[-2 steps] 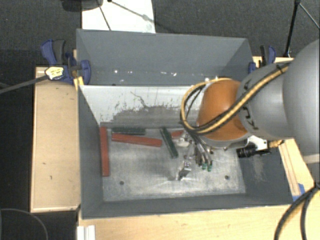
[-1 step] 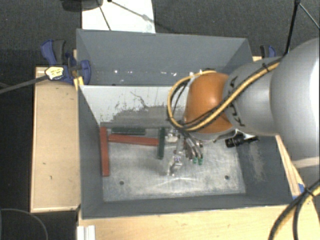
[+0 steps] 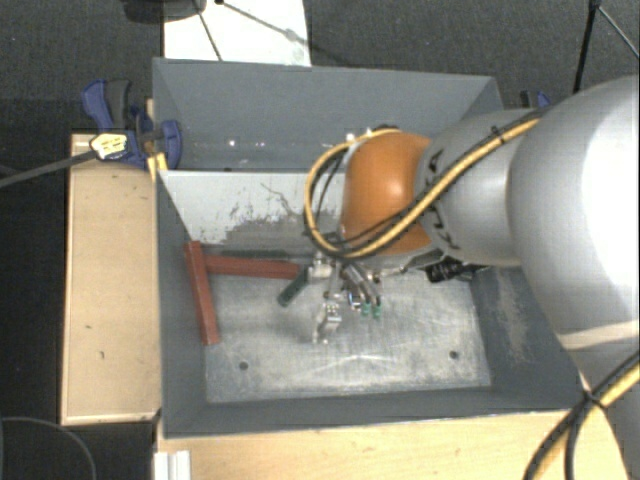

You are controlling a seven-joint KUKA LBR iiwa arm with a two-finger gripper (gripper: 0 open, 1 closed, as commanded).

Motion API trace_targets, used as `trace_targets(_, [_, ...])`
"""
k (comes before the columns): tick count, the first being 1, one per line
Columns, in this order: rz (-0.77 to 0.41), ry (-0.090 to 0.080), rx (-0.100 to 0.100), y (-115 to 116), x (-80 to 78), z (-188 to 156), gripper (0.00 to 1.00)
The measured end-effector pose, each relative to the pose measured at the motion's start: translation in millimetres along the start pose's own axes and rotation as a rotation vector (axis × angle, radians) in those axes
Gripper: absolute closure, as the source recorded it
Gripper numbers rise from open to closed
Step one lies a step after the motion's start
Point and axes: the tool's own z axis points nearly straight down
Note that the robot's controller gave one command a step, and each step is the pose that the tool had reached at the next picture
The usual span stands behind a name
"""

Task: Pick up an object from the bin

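My gripper [image 3: 327, 320] low over bin [image 3: 400, 358] floor centre, near dark green stick [image 3: 293, 290]. Red L-bracket [image 3: 205, 293] by left wall. Grip state: can't tell. I judge pick and lift still to do.

My bulky silver-grey arm [image 3: 560, 198] in from the right, rounded orange wrist cover [image 3: 385, 183], small metal gripper [image 3: 333, 318] pointing down.
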Motion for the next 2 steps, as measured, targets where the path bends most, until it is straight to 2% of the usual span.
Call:
trace_targets(1, [0.027, 0.014, 0.001, 5.0, -24.9, 13.7, 0.00])
trace_targets(2, [0.014, 0.009, 0.005, 10.2, -27.9, 13.6, 0.00])
